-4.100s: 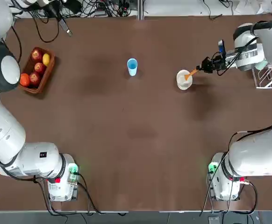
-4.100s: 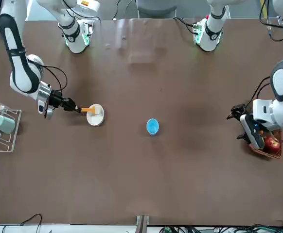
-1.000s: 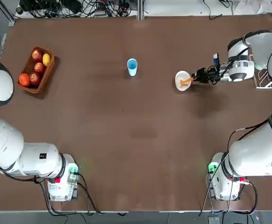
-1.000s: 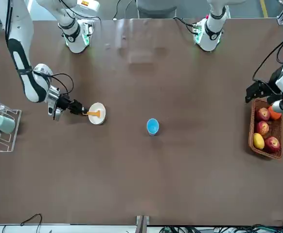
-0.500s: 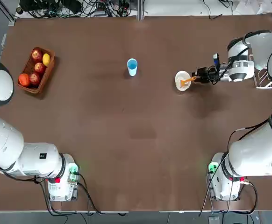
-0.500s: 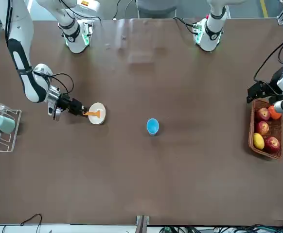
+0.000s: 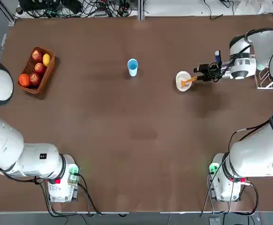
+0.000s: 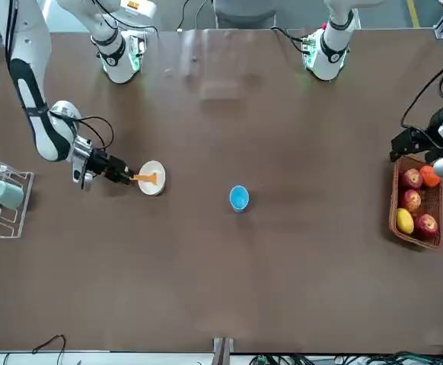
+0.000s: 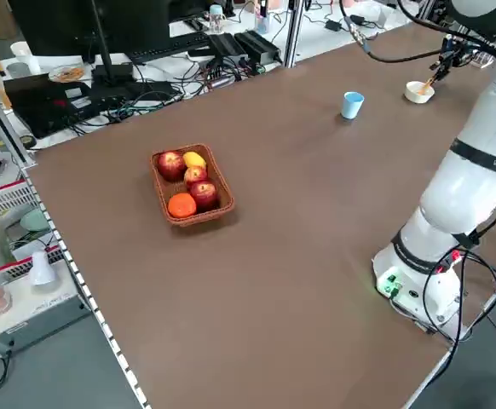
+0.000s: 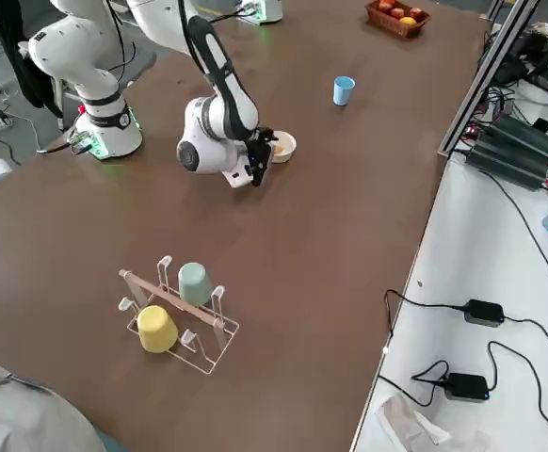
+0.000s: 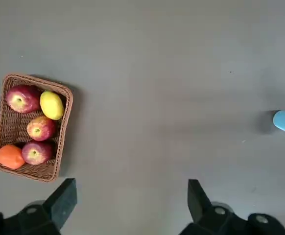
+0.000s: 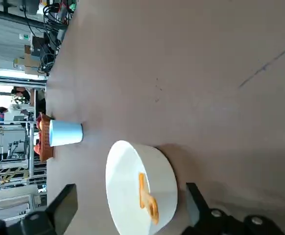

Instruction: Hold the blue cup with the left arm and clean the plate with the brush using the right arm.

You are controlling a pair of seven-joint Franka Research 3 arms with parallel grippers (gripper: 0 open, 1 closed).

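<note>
The top view looks straight down on the whole table, robot bases at its bottom edge; the front view faces back from the opposite edge, sharing nearly all that surface. Raised side views look diagonally across from the left and right edges, both taking in the blue cup. The wrist views sit nearest, the left facing down, the right slanting low toward the left edge
</note>
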